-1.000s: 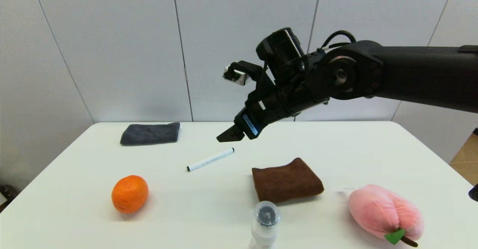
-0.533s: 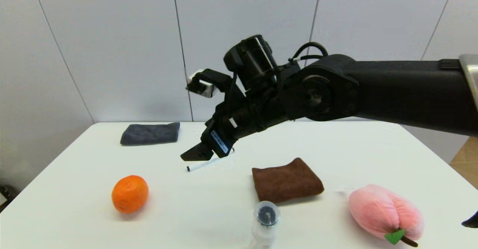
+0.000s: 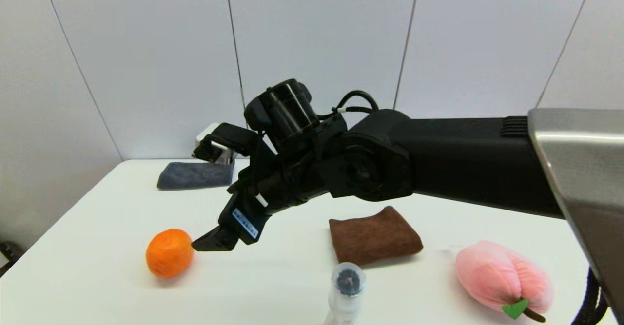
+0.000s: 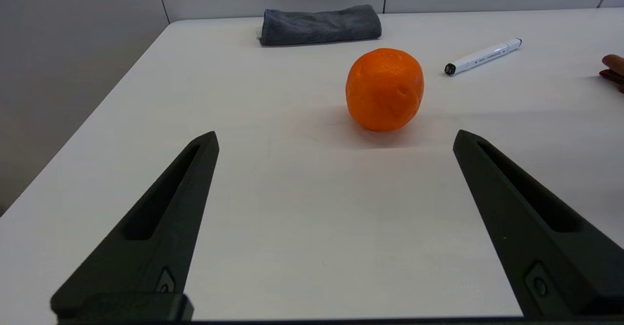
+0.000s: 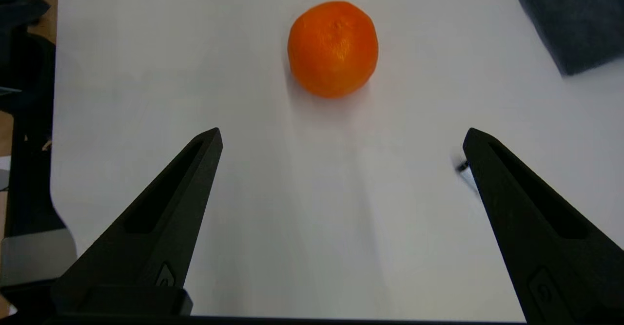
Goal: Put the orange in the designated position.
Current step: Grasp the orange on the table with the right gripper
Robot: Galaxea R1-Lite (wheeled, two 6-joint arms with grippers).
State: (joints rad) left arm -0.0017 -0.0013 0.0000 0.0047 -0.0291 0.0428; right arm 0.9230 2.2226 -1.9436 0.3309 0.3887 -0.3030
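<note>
The right arm now hides the pen as its wide-open, empty right gripper (image 3: 207, 243) has swung down from mid-table toward the orange (image 3: 169, 253).

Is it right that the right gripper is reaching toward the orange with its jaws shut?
Not quite. The right gripper is reaching toward the orange, but its jaws are wide open, not shut. The right wrist view shows both fingers spread far apart with the orange lying ahead of them on the table, untouched.
</note>
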